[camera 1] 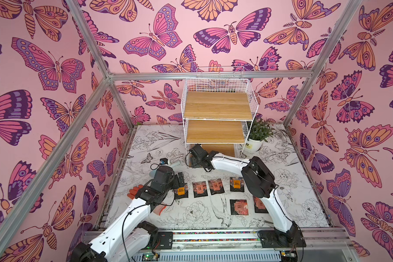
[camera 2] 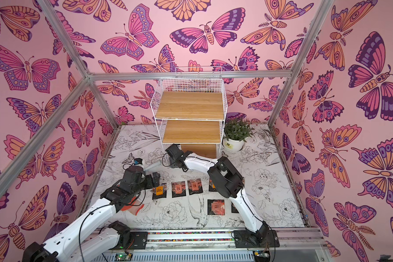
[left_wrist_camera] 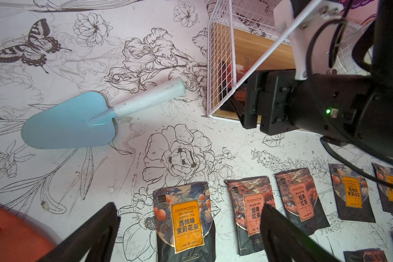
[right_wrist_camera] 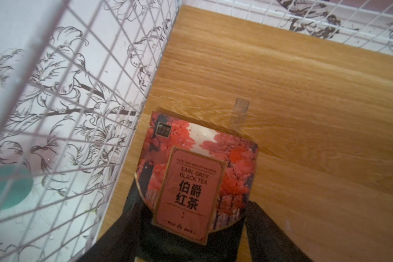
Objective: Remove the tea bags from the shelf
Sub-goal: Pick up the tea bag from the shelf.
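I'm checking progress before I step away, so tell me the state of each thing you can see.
Shelf: upright, upper two boards bare.
Earl Grey tea bag: flat on the lowest board, between the right fingers.
Other tea bags: flat on the table, face up.
Left gripper: open, above an orange-labelled tea bag.
Right gripper: open, inside the lowest tier.
Trowel: lying on the table.
Plant pot: upright beside the shelf.

Light: falling bright and even, shadows lying soft.
Edges: top views bowing the frame rails [camera 1: 91, 43].
Blur: right wrist view smearing the shelf [right_wrist_camera: 55, 95] mesh, tea bag [right_wrist_camera: 188, 181] print perhaps softening.
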Robot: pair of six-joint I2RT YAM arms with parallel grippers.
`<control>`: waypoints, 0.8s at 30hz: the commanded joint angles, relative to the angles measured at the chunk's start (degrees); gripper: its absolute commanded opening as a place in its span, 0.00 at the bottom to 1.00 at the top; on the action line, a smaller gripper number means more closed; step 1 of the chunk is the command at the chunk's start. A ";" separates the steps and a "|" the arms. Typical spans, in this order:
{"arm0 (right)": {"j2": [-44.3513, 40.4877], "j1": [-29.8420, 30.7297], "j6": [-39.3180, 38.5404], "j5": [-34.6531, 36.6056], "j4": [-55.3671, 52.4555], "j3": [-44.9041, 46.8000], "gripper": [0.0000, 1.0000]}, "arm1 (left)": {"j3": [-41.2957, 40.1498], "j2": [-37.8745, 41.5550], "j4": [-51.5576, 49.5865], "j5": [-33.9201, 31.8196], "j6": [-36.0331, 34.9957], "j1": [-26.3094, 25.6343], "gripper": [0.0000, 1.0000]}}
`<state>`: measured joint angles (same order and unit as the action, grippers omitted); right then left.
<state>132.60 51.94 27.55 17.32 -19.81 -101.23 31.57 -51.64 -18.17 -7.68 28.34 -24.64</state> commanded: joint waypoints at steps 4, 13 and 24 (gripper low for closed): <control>1.76 -1.33 4.18 3.37 -11.77 2.43 0.73 | -1.07 1.50 0.05 0.17 -0.14 0.47 1.00; -5.38 -4.92 6.57 0.53 -6.86 11.47 0.72 | -1.07 2.50 0.32 0.13 0.20 0.47 1.00; -8.50 -4.12 3.44 3.31 -5.94 12.50 0.77 | -1.94 2.03 2.12 0.38 0.05 0.47 1.00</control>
<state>124.64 48.40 32.69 19.92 -22.09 -89.97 31.11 -49.74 -17.34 -7.64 28.56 -24.64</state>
